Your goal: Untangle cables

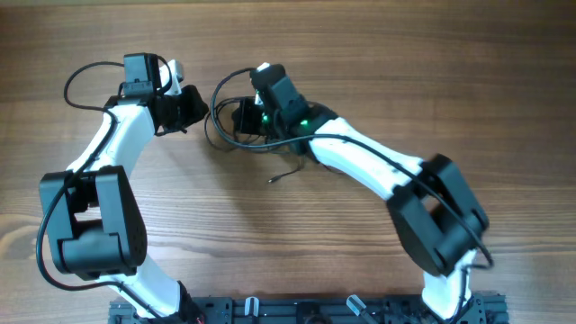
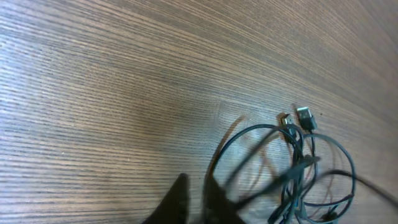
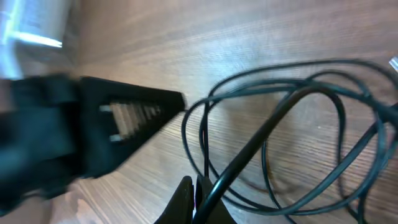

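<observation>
Toward the far edge of the wooden table [image 1: 378,54], a little left of its middle, the cables [image 2: 297,165] lay in a loose heap of overlapping black loops, partly lifted off the surface; both arms reached in to that heap from the near edge, the left one from the left side and the right one from the right. In the right wrist view the right gripper [image 3: 196,194] had its fingers pressed together, and one black cord rose from between their tips and ran up and to the right across the loops; the claw was clamped on the cables. From overhead this gripper sat directly above the heap, hiding its middle. The left gripper [image 2: 198,200] stood just beside the left rim of the heap; in its own view its two dark fingers [image 2: 177,202] showed at the bottom with only a slim strip of wood between them, and the nearest loop swept down to the right-hand finger; that part was blurred, so I could not tell whether the claw was together or apart, nor whether it pinched that loop or merely touched it. Two small silvery plug ends [image 2: 303,116] lay side by side at the top of the heap in the left wrist view; one loose cable tail [image 1: 274,179] trailed out of the heap toward the near edge, ending on bare wood beside the right arm [image 1: 360,162].
</observation>
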